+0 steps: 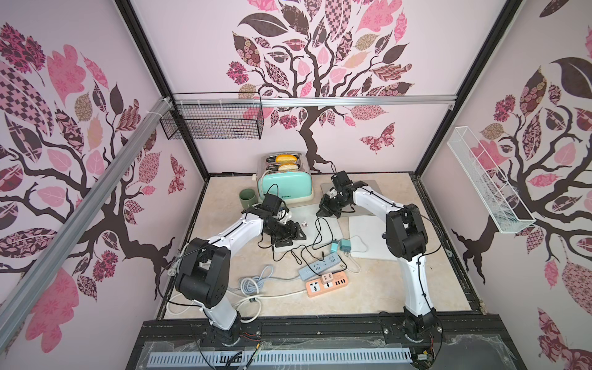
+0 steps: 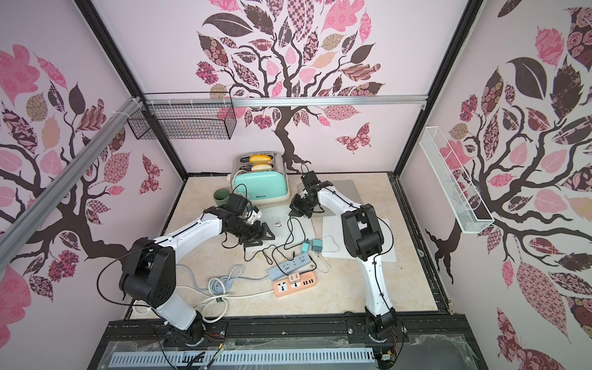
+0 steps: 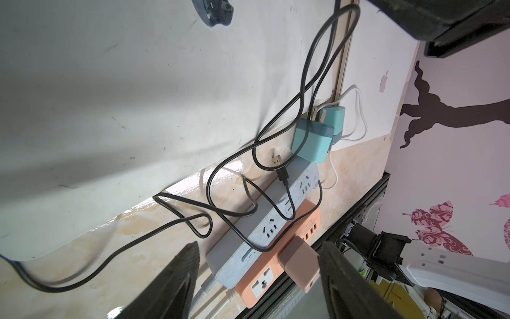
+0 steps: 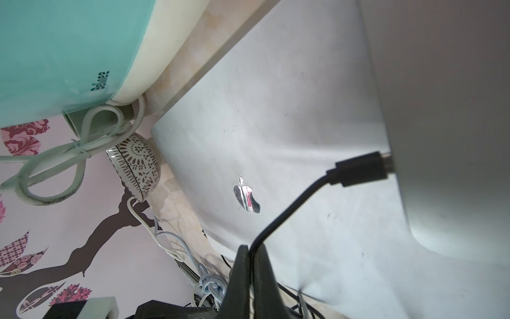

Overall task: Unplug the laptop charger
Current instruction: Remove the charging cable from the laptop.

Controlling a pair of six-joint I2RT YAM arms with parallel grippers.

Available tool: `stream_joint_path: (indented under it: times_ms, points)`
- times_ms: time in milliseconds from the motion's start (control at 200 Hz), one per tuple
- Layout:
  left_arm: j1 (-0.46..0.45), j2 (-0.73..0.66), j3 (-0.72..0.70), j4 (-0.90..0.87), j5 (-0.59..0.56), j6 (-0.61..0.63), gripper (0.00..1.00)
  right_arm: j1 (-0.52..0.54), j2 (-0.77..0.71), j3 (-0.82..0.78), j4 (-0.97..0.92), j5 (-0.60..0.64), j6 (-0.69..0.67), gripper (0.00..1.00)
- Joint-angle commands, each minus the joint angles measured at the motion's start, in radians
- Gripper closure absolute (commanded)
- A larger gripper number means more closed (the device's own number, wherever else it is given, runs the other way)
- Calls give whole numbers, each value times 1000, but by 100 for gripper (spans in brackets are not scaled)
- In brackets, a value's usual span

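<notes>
In the right wrist view the black charger plug (image 4: 358, 169) sits in the edge of a grey laptop (image 4: 447, 110), a sliver of its metal tip showing. My right gripper (image 4: 249, 248) is shut on the black charger cable (image 4: 287, 215) a short way behind the plug. In both top views this gripper (image 1: 322, 211) (image 2: 294, 213) hangs at the front left corner of the silver laptop (image 1: 371, 187). My left gripper (image 1: 290, 235) (image 3: 259, 245) is open and holds nothing, low over a white laptop lid (image 3: 110, 96). The cable's loose USB end (image 3: 277, 160) lies by the strips.
A blue-grey power strip (image 1: 320, 266) and an orange one (image 1: 326, 285) with a pink adaptor (image 3: 299, 262) lie mid-table amid cable loops. Two teal chargers (image 1: 345, 245) sit beside them. A mint toaster (image 1: 285, 185), green cup (image 1: 247, 197) and patterned bowl (image 4: 135, 165) stand behind.
</notes>
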Motion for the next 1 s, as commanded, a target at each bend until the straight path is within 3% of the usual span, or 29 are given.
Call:
stream_joint_path:
  times_ms: [0, 230, 425, 565, 725, 850, 995]
  points:
    - [6, -37, -21, 4, -12, -3, 28, 32, 3, 38, 29, -91, 9, 100]
    - [8, -35, -34, 15, -2, -4, 28, 42, 25, 47, 6, -100, -11, 100]
    - [44, -38, -56, 191, 129, -116, 36, 30, -83, -87, -71, -73, -127, 100]
    - [44, 28, 43, 198, 145, -121, 41, -10, -223, -285, -12, -81, -137, 100]
    - [30, 146, 178, 192, 160, -116, 48, -63, -298, -397, 73, -120, -109, 100]
    - [-13, 239, 282, 176, 144, -113, 51, -81, -302, -401, 135, -146, -83, 100]
    - [-73, 368, 412, 195, 119, -148, 62, -84, -285, -339, 97, -148, -117, 100]
